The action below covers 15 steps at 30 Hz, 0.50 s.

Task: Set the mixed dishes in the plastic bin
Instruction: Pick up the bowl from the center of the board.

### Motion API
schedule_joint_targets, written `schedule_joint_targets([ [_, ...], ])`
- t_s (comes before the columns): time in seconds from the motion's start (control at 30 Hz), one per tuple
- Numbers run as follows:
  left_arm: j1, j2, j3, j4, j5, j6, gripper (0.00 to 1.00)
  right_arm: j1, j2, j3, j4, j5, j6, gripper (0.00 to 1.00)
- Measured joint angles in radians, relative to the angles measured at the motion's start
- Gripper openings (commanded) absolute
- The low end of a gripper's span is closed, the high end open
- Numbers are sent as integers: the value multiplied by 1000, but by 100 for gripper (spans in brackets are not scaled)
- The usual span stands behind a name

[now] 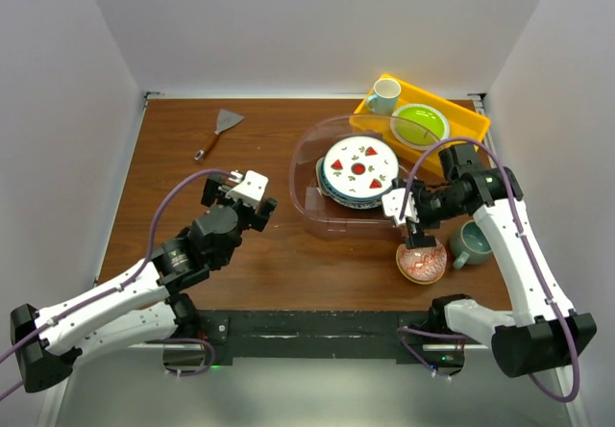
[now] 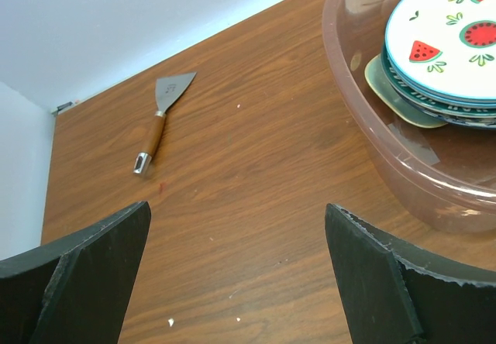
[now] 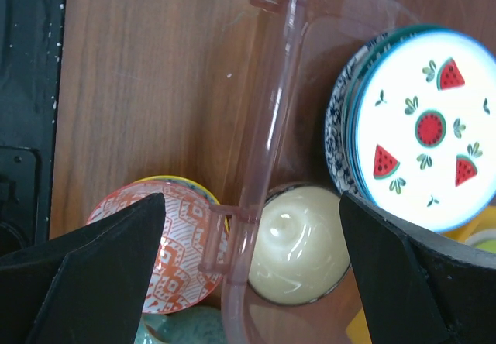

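Round shiny plates (image 1: 359,169), smooth tan bowl (image 3: 298,243) inside clear plastic bin (image 3: 271,104). Left end effector (image 2: 236,228) wide open; right end effector (image 3: 252,204) wide open too.

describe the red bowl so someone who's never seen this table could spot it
Find the large clear plastic bin on the right half of the table. Just outside its near wall sits the red-patterned bowl. Unlike the plain grey-teal mug to its right and the tan bowl inside the bin, it wears an orange-red geometric print.
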Motion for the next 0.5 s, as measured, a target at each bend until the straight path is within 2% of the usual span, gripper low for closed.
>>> schedule_joint_targets([
  [0.13,2,2,0,0,0,9,100,54,11,-25,-1,-10,-50,89],
  [0.23,5,5,-2,0,-3,10,100,122,39,-53,0,-3,-76,74],
  [0.3,6,7,-6,1,-4,10,100,166,55,-71,2,14,-97,70],
  [0.33,6,9,-8,2,-5,11,100,185,59,-82,2,21,-106,64],
  [0.5,9,25,-14,3,-7,11,100,270,60,-103,1,76,-143,55],
])
